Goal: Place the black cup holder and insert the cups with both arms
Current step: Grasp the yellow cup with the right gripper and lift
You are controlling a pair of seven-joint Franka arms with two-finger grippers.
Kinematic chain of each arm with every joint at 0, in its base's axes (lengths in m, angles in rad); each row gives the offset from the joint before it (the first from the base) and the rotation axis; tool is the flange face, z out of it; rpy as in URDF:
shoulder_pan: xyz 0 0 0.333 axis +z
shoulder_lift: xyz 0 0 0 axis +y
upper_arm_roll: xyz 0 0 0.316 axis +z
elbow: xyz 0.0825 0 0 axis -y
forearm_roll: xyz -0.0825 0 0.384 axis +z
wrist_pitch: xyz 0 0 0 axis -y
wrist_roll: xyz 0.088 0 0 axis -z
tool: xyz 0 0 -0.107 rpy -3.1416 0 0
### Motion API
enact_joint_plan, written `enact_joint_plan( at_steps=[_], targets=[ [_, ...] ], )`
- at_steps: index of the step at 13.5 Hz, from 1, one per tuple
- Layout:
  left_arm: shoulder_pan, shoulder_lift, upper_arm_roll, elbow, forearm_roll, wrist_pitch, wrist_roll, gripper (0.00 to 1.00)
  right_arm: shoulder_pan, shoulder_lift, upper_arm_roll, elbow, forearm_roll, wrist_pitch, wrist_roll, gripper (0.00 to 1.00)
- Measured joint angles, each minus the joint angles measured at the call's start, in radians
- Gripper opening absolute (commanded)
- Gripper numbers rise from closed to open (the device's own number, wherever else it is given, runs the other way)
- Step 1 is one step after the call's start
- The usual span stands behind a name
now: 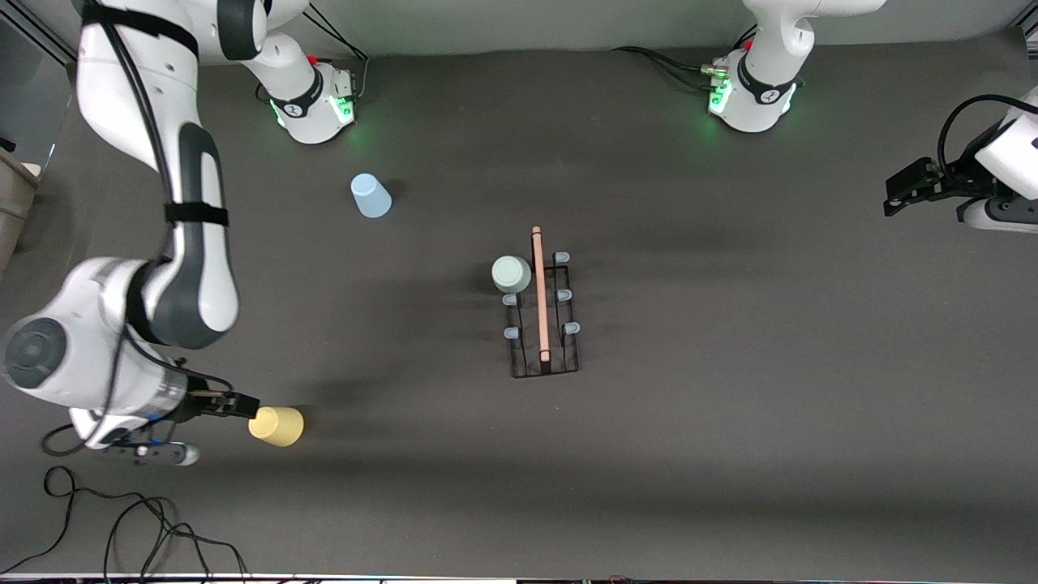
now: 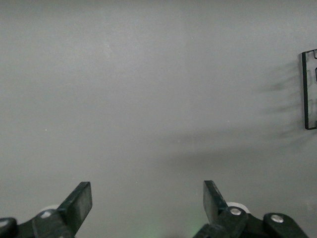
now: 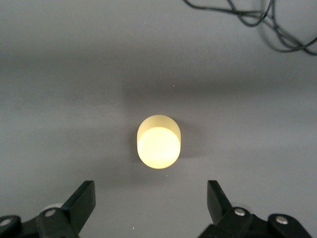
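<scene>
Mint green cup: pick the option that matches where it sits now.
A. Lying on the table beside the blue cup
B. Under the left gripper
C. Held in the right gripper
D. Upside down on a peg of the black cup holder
D: the mint green cup sits bottom-up on a peg of the black cup holder, at the end farthest from the front camera, while the right gripper is open by the yellow cup.
</scene>
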Motion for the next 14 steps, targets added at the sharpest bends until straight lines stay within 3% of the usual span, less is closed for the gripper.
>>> enact_joint_plan(
  at_steps=[5,10,13,14],
  targets=[
    [0.000,0.000,0.000,0.002,0.000,0.000,0.000,1.00,0.000,0.077,0.006,-0.076,0.119,0.111,-0.061,1.00],
    [0.000,0.000,0.001,0.002,0.000,0.000,0.000,1.00,0.000,0.133,0.009,-0.081,0.143,0.226,-0.086,0.97],
    [0.000,0.000,0.002,0.002,0.000,0.000,0.000,1.00,0.000,0.149,0.023,-0.081,0.144,0.257,-0.093,0.32],
    [0.000,0.000,0.002,0.002,0.000,0.000,0.000,1.00,0.000,0.149,0.024,-0.081,0.144,0.262,-0.096,0.20]
  ],
)
